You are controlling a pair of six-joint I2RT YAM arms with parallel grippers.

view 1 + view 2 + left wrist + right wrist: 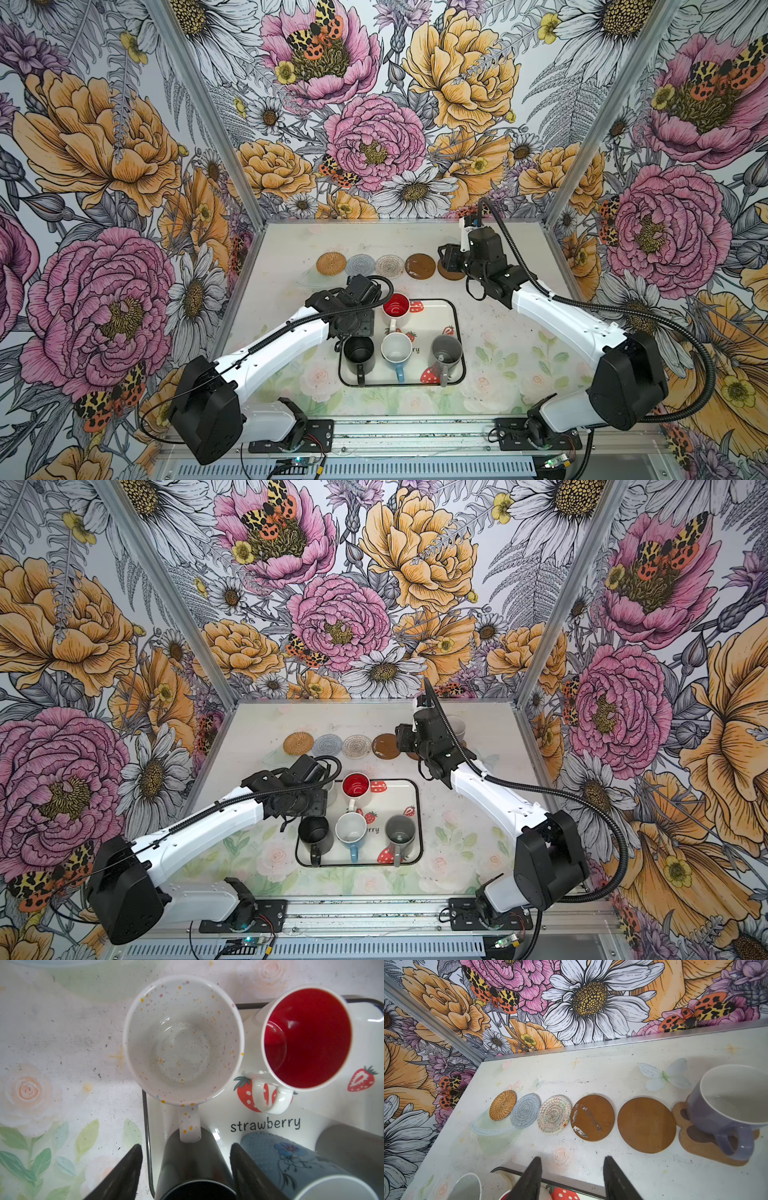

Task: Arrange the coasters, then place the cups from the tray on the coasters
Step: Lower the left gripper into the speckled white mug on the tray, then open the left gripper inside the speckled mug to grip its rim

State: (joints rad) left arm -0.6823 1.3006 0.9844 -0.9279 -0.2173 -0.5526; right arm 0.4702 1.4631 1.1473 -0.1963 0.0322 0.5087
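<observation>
Left wrist view gives us what both top views hide: the left gripper (186, 1145), jaws spread and gripping nothing. From above we see only that arm's black wrist, which also covers nearly all of the speckled mug (182, 1043). This mug stands in a corner of the tray (332, 1109), just beside the red mug (307, 1039). Its handle points at the gap between the jaws and ends just short of the fingertips. Under that gap stands the black mug (193, 1167), cut off by the picture's edge, as are the blue mug (291, 1163) and grey mug (353, 1147). We cannot tell whether the handle touches the black mug.

Only the right wrist view shows the right gripper (572, 1158): jaws spread, empty, above the tray's far rim. Beyond them the mats lie in a row: rattan mat (502, 1105), blue-grey mat (525, 1113), beaded mat (554, 1114), scuffed disc (592, 1118), clean disc (646, 1125) and paw mat (699, 1147). The lavender mug (726, 1109) sits on the paw mat, partly out of frame and well aside from the jaws. In both top views the right arm hides the paw mat, most of the clean disc and most of this mug.
</observation>
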